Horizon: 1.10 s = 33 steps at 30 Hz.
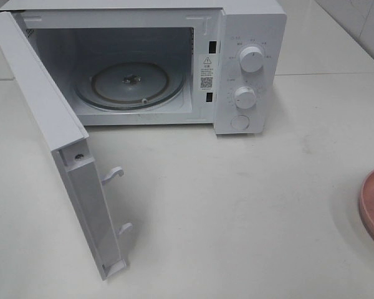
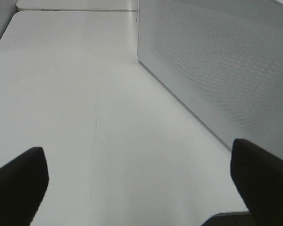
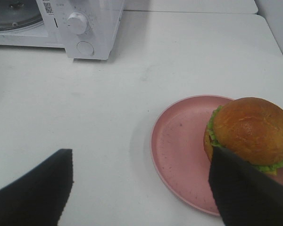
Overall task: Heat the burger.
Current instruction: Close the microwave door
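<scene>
Jaws of both grippers (image 2: 137,188) (image 3: 141,188) gape wide, holding nothing. Under the right one the burger (image 3: 250,132) sits on a pink plate (image 3: 179,150) on the table (image 1: 237,205); beyond, the microwave (image 1: 249,68) stands with its door (image 1: 56,143) swung open.

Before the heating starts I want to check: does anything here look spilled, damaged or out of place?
Nothing looks spilled or damaged. The glossy brown-bunned burger sits off-centre on the round pink plate, near its rim. The white microwave stands open, its glass turntable bare.
</scene>
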Available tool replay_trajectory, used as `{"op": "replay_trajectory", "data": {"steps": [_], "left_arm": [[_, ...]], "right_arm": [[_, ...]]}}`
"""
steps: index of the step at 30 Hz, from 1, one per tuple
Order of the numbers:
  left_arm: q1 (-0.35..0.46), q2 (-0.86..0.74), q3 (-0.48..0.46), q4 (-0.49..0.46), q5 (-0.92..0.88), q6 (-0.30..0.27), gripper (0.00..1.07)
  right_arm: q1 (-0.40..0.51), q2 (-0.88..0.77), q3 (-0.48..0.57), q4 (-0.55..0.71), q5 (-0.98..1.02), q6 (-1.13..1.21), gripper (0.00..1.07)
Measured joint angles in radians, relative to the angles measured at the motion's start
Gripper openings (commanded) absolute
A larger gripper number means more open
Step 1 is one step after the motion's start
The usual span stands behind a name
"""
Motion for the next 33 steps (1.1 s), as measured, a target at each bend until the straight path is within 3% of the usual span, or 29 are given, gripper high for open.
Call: {"op": "replay_trajectory", "data": {"steps": [26, 31, 33], "left_arm": [[0.0, 0.003, -0.002, 0.008, -0.001, 0.0, 0.99], [0.001, 0.048, -0.03, 0.021, -0.039, 0.0, 0.91], [0.001, 0.121, -0.036, 0.022, -0.089, 0.0, 0.8]], "right_arm": [[0.0, 0.0, 0.0, 0.0, 0.0, 0.0, 0.76], [0.0, 0.0, 0.0, 0.0, 0.0, 0.0, 0.76], [0.0, 0.0, 0.0, 0.0, 0.0, 0.0, 0.76]]}}
